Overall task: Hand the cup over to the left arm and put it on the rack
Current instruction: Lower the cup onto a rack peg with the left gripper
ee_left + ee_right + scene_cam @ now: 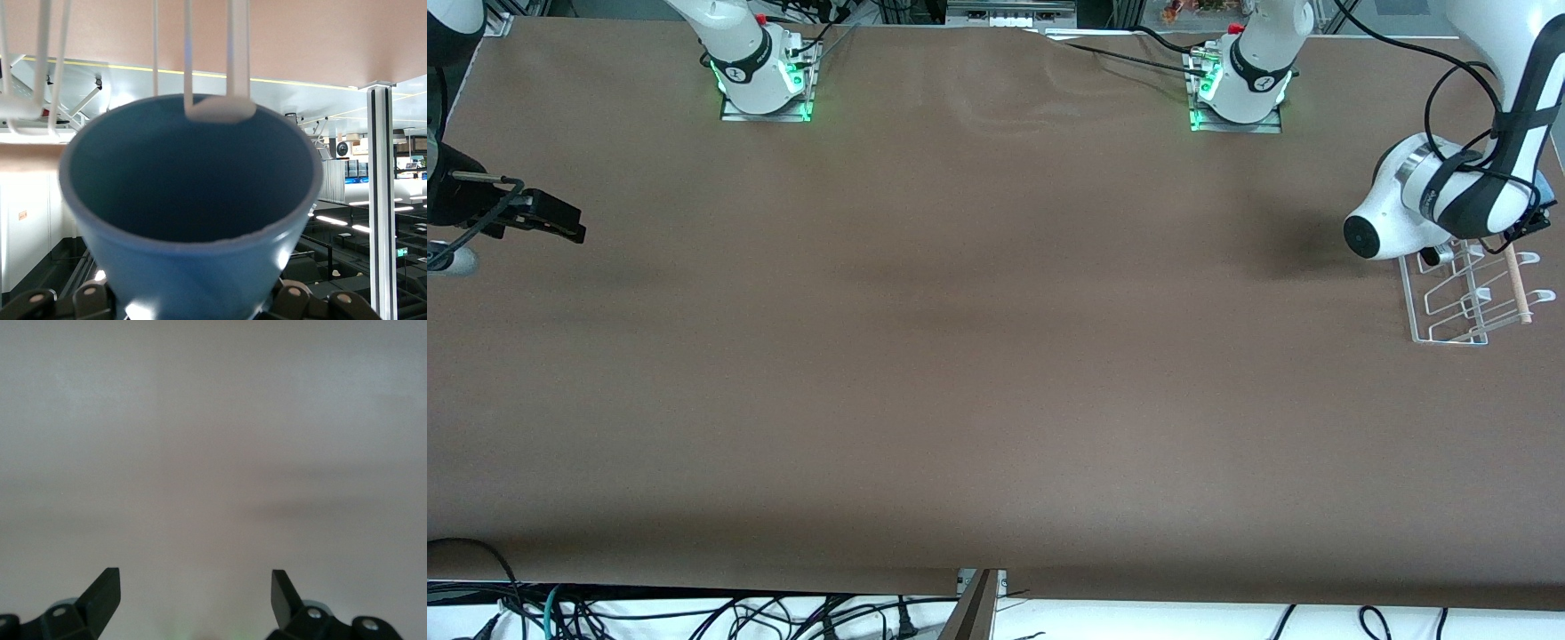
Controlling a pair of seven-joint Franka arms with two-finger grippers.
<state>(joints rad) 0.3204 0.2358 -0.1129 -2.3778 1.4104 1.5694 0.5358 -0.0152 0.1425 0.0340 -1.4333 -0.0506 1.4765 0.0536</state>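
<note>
The light-blue cup (193, 267) fills the left wrist view, its open mouth turned toward the rack. A white loop peg (220, 110) of the rack sits at the cup's rim, its tip just inside the mouth. My left gripper (1528, 222) is shut on the cup and is over the end of the rack (1449, 336) that is farther from the front camera. In the front view the wrist hides most of the cup. The rack's wooden dowel (1519, 289) lies along its top. My right gripper (195, 590) is open and empty, and waits high over the table at the right arm's end (560, 222).
The rack stands at the table's edge at the left arm's end. The brown table (978, 356) stretches between the arms. The two arm bases (765, 80) stand along the edge farthest from the front camera. Cables hang below the nearest edge.
</note>
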